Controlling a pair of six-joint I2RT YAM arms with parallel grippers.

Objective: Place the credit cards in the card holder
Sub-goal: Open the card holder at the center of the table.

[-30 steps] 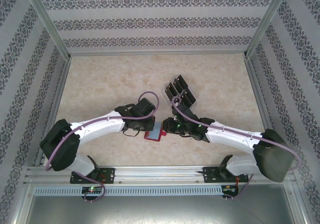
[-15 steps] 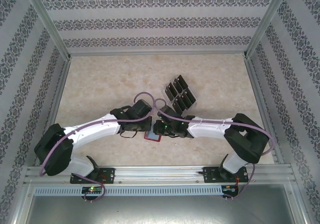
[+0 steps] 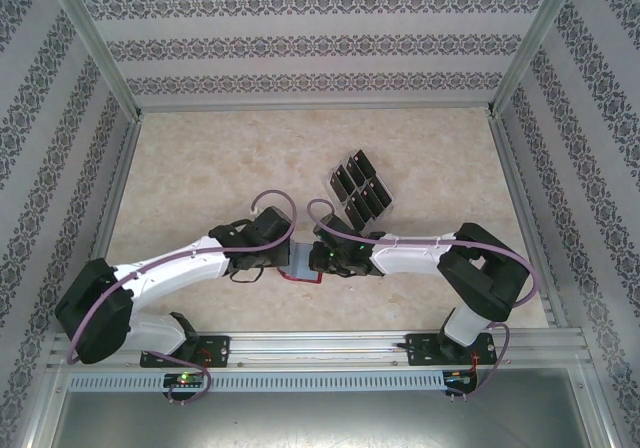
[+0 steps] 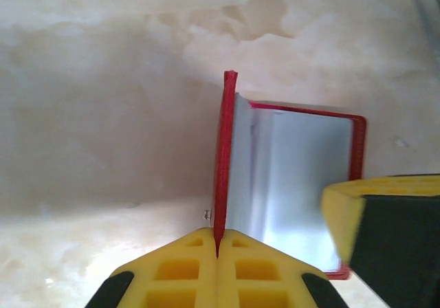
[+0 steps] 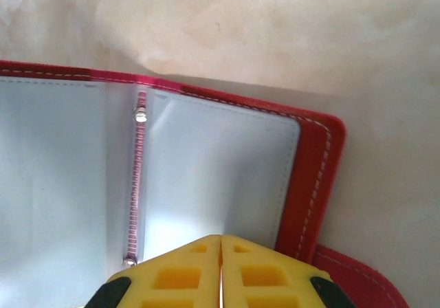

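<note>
The red card holder [image 3: 300, 274] lies open on the table between my two grippers. In the left wrist view my left gripper [image 4: 218, 253] is shut on its red cover [image 4: 225, 150], which stands upright and edge-on, with the grey inner pockets [image 4: 295, 177] spread out to the right. My right gripper [image 5: 221, 243] is shut, its yellow tips over a grey pocket [image 5: 220, 170] beside the spine, and nothing shows between them. One of its fingers [image 4: 385, 232] appears in the left wrist view. The black credit cards [image 3: 358, 186] sit in a clear rack behind the grippers.
The clear plastic tiered rack [image 3: 385, 206] stands just behind the right arm. Metal frame rails [image 3: 320, 346] run along the near edge, and patterned walls close in the left, right and back sides. Bare marbled tabletop [image 3: 200, 168] stretches to the back left.
My right arm has swung left, folding its elbow, and its gripper has closed over the card holder. The left gripper has shifted slightly to the left, still gripping the cover.
</note>
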